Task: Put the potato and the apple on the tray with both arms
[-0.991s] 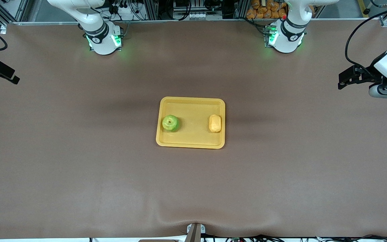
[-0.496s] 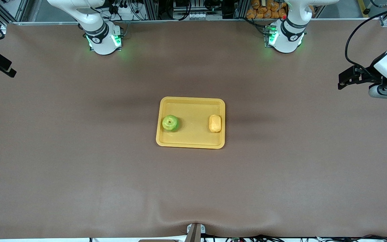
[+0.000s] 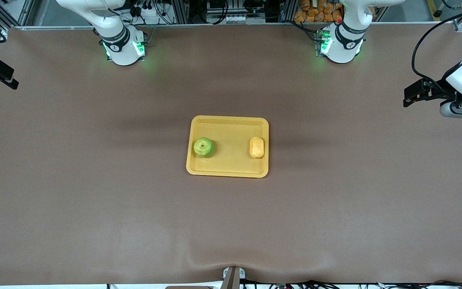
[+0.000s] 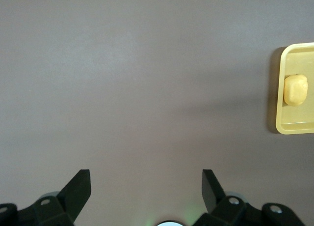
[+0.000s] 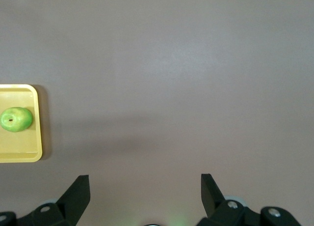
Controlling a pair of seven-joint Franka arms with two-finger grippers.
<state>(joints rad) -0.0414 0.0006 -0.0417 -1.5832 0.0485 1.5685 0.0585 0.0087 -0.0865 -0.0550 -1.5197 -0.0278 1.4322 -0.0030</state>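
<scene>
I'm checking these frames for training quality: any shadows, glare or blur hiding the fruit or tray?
Front view: soft dark shadow bands lie on the table beside the tray; apple and potato read clearly, no glare. Left wrist view: potato sharp, tray cut off by the frame edge. Right wrist view: apple sharp, a faint shadow streak on the table beside the tray.

The table (image 3: 94, 192) was covered edge to edge by a brown mat, slightly rippled at the edge nearest the front camera. 1 item lay directly on it: the yellow-orange tray (image 3: 227, 173), flat at mid-table. The 2 arm bases (image 3: 123, 50) (image 3: 341, 48) stood on the mat along the edge farthest from the front camera.
</scene>
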